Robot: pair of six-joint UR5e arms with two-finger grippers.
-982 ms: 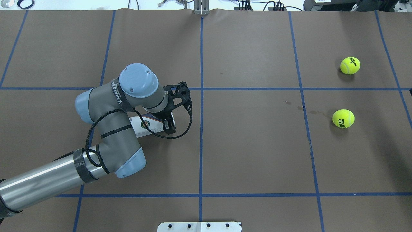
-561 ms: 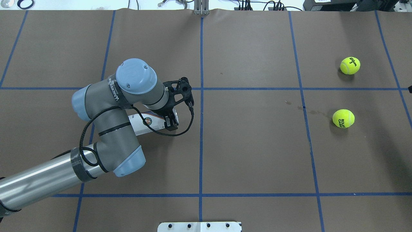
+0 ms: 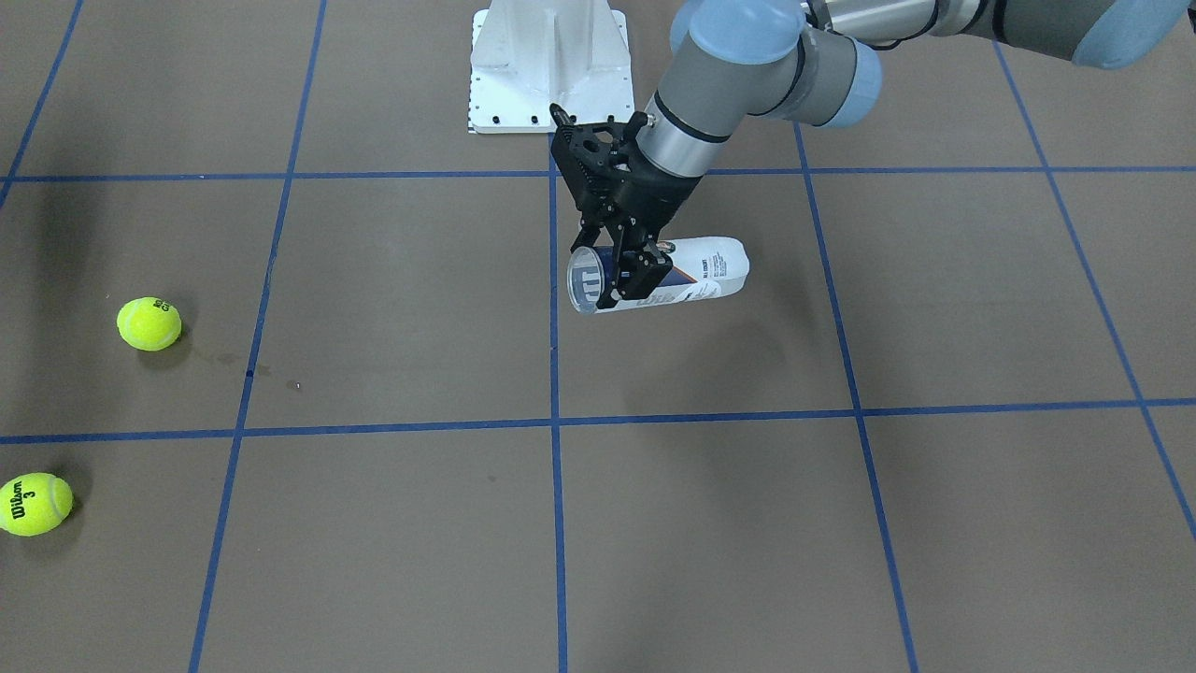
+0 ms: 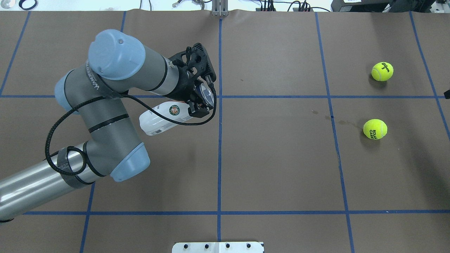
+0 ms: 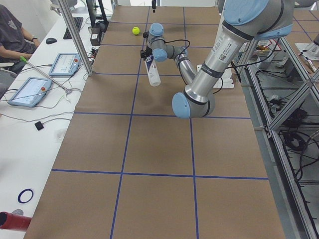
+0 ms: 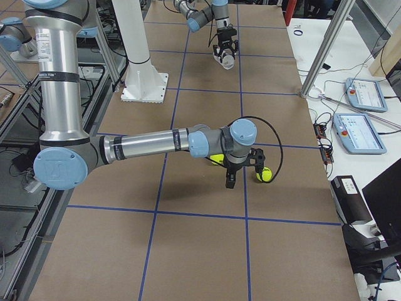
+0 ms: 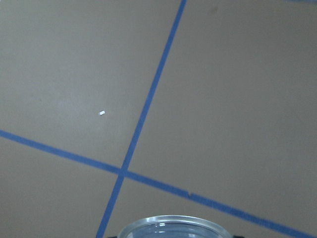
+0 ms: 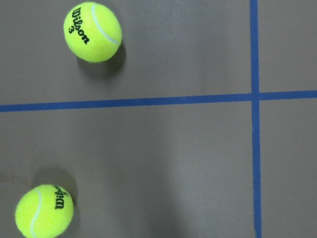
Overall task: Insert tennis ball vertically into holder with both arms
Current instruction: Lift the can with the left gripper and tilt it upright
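Note:
The holder point(image 4: 160, 121) is a clear can with a white and navy label. It hangs tilted above the brown table, mouth end raised. My left gripper point(image 4: 200, 103) is shut on the holder point(image 3: 696, 271) near its open mouth point(image 7: 173, 225). Two yellow tennis balls lie far off on the right side: one point(image 4: 382, 71) farther back, one point(image 4: 375, 129) nearer. In the exterior right view my right gripper point(image 6: 241, 170) hovers low between these balls point(image 6: 264, 175); it is open. Its wrist view shows both balls point(image 8: 92, 31) point(image 8: 43, 210) and no fingers.
Blue tape lines divide the brown table cover point(image 4: 281, 158) into squares. The white robot base plate point(image 3: 547, 56) sits at the table's near-robot edge. A person point(image 5: 12, 35) sits at a side desk with tablets point(image 5: 29, 91), beyond a metal post point(image 5: 75, 35).
My left arm has lifted the holder off the table and swung its mouth end up and toward the far side. The balls have not moved.

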